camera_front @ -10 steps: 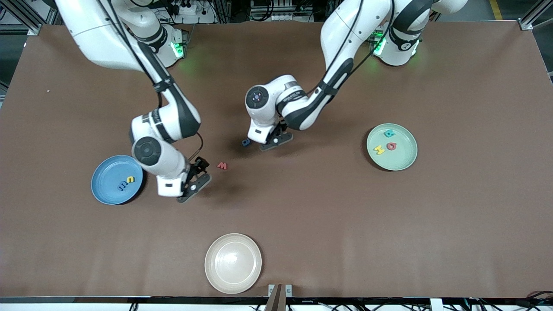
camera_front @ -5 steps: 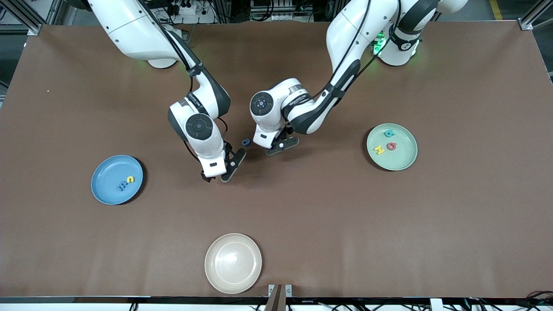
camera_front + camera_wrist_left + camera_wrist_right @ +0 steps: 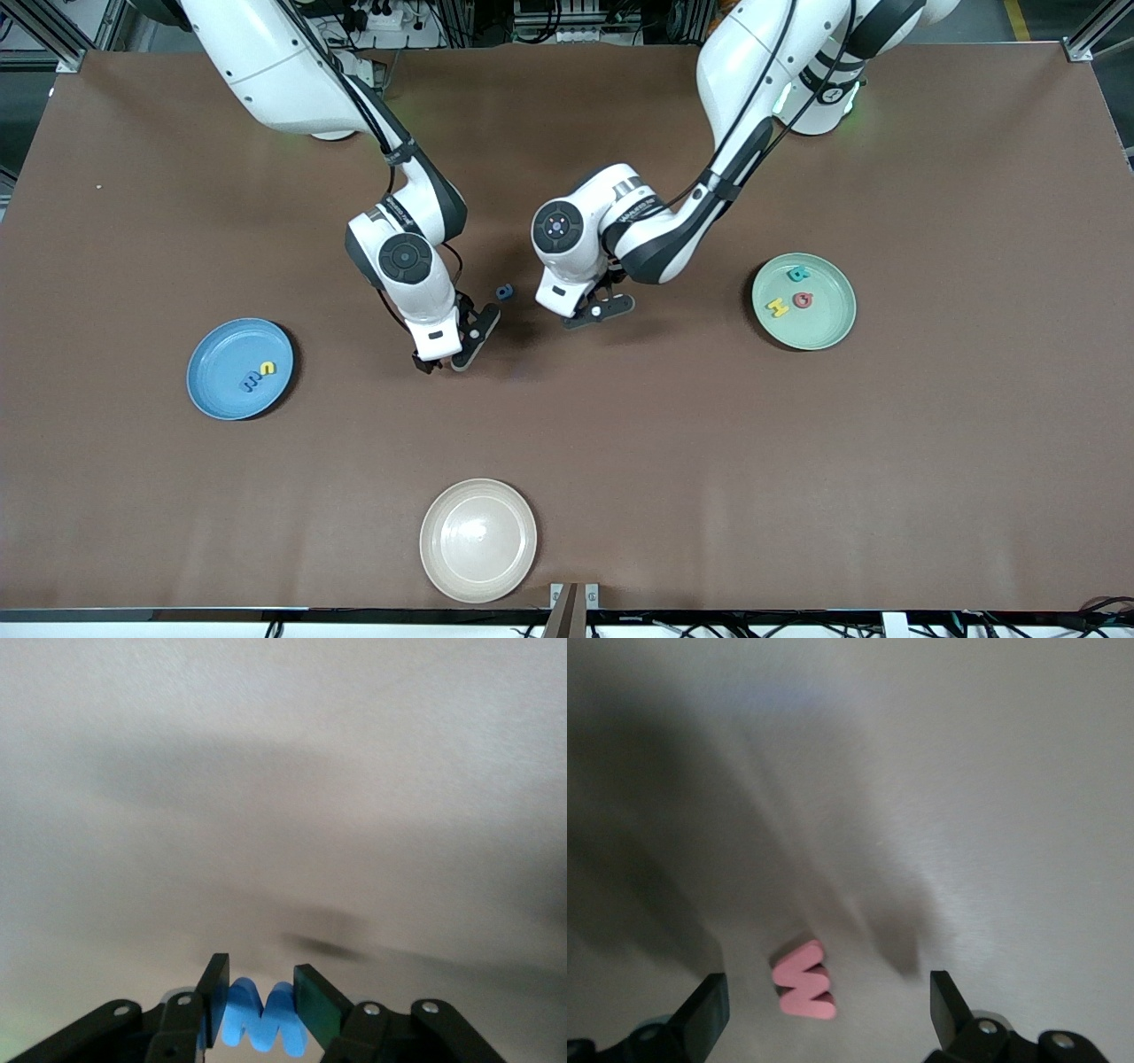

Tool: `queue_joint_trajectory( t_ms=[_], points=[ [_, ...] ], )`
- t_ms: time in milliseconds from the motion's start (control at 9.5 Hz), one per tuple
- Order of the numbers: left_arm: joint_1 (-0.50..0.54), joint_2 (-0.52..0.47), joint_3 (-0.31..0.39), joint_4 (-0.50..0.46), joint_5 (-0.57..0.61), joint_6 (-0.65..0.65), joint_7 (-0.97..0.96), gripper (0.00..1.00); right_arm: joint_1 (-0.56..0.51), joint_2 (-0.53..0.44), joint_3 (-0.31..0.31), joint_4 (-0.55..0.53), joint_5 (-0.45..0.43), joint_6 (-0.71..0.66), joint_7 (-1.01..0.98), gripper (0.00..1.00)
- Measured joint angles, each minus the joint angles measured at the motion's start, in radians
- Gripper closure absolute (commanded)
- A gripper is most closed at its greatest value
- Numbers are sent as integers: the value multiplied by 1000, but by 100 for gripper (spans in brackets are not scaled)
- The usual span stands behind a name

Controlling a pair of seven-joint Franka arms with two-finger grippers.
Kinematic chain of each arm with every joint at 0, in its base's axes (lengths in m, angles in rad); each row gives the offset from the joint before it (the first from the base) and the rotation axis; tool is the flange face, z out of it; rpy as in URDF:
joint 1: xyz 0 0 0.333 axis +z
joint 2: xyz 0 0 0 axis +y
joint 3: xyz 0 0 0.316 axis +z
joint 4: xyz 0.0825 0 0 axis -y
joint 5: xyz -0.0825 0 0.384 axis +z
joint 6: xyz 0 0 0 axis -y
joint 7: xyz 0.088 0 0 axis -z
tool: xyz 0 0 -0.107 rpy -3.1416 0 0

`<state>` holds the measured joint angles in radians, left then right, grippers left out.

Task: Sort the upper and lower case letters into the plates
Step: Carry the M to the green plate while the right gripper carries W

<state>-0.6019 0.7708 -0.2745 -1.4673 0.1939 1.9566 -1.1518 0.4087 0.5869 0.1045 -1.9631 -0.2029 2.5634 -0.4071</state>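
My left gripper (image 3: 260,979) is shut on a light blue zigzag letter (image 3: 257,1020) and holds it above the bare table; in the front view the gripper (image 3: 596,310) hides the letter. My right gripper (image 3: 826,988) is open, low over the table, with a red w letter (image 3: 803,981) lying between its fingers; in the front view it (image 3: 452,347) covers that letter. A small dark blue letter (image 3: 504,291) lies on the table between the two grippers. The blue plate (image 3: 213,390) holds a yellow and a blue letter. The mint green plate (image 3: 828,332) holds teal, red and yellow letters.
A cream-white plate (image 3: 478,540) sits near the table's front edge, nearer to the camera than both grippers. The two arms' wrists stand close together over the middle of the brown table (image 3: 709,461).
My right arm swung from beside the blue plate to over the red w, now hidden beneath it in the front view. My left gripper shifted a little toward the mint green plate, away from the dark blue letter.
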Motion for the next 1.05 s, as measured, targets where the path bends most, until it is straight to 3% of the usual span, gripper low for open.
queue_joint_trajectory(
  t_ms=[316, 632, 737, 842, 1053],
  points=[
    [82, -32, 1, -17, 0, -97, 156, 66, -2, 6, 0, -18, 0, 17, 2, 0],
    [225, -162, 1, -183, 0, -113, 387, 66, -8, 5, 0, -16, 0, 17, 3, 0],
    [265, -203, 2, -255, 7, -107, 435, 66, -10, 5, 0, -16, 1, 17, 3, 66],
    [308, -237, 2, -324, 22, -86, 488, 66, -11, 5, 0, -16, 1, 17, 3, 100],
    [411, -298, 3, -469, 68, 9, 607, 65, -11, -3, 1, -14, 1, 16, 3, 100]
  ],
)
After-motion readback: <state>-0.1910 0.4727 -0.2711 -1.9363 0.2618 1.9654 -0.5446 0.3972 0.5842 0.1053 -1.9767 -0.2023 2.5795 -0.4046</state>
